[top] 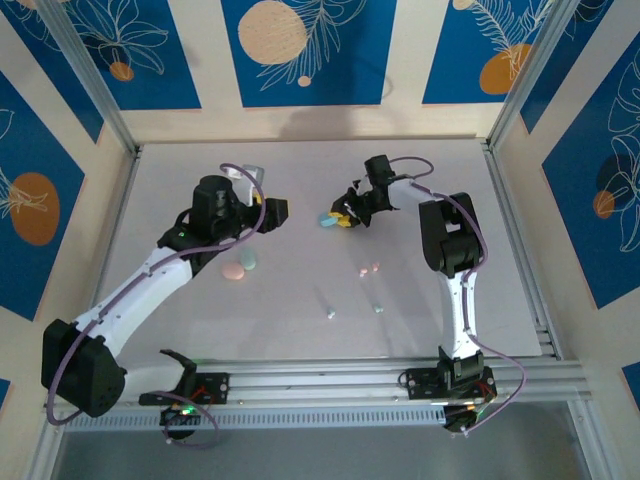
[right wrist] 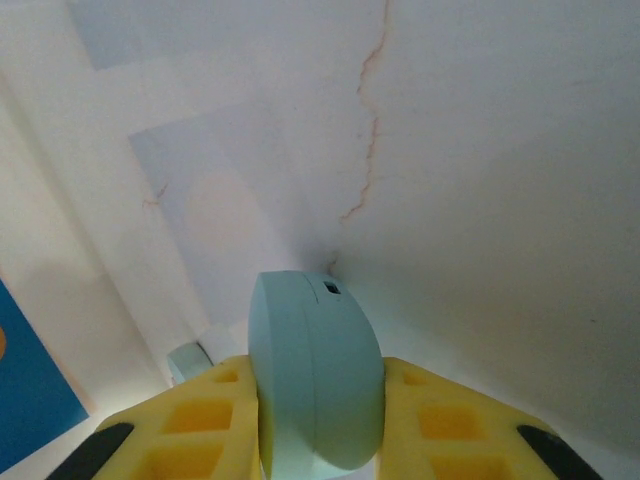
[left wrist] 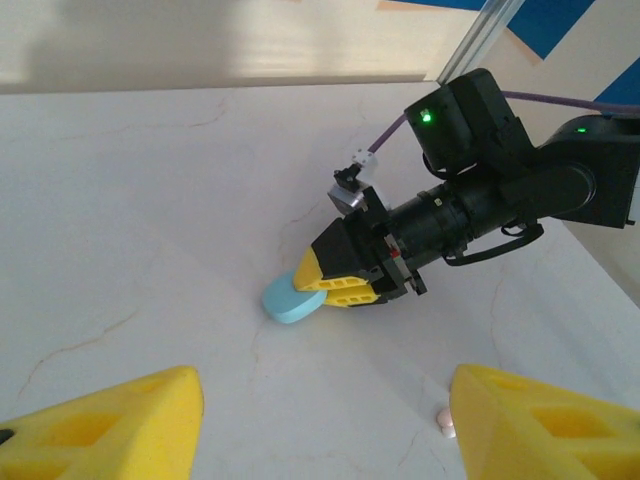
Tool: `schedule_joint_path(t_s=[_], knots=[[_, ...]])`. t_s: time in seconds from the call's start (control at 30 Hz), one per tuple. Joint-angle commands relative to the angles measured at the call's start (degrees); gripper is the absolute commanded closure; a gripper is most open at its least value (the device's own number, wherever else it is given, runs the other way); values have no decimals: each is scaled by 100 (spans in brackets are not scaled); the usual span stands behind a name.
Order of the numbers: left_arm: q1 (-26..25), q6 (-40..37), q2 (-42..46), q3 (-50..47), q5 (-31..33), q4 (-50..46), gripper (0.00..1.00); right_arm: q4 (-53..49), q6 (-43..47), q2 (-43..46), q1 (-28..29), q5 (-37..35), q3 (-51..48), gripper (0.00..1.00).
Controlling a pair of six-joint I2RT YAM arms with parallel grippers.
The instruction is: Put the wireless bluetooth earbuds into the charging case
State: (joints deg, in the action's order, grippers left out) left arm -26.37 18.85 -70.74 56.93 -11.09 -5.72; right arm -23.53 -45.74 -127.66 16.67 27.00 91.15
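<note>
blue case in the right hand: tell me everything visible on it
The blue case is a pale blue, rounded, plastic-looking pebble, closed, with a seam along its edge and a small dark slot on the rim. The right hand is shut on it, yellow fingers pressing both flat faces. It sits low at the table; contact unclear.

We see the pale blue charging case (right wrist: 315, 380) as smooth, satin plastic; the yellow fingers (right wrist: 195, 425) are matt plastic. The table (top: 300, 320) looks matt and marble-veined, its near-edge rail (top: 330, 378) dull silver metal.

Bright even light, soft shadows, near foreground blurred.
</note>
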Motion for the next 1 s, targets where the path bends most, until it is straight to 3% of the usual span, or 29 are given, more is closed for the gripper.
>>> schedule_joint_path(t_s=[0.0, 0.37, 0.67, 0.97], knots=[[172, 315, -138, 63, -173, -347, 34, -585, 256, 0, 48, -484, 5, 73], [326, 652, -931, 434, -341, -1081, 31, -1200, 728, 333, -51, -1041, -46, 56], [438, 648, -1262, 493, 359, -1714, 21, -1624, 1118, 767, -168, -1446, -37, 50], [541, 945, -1996, 738, 1680, -2787, 26, -1804, 1509, 2280, -198, -1758, -452, 50]])
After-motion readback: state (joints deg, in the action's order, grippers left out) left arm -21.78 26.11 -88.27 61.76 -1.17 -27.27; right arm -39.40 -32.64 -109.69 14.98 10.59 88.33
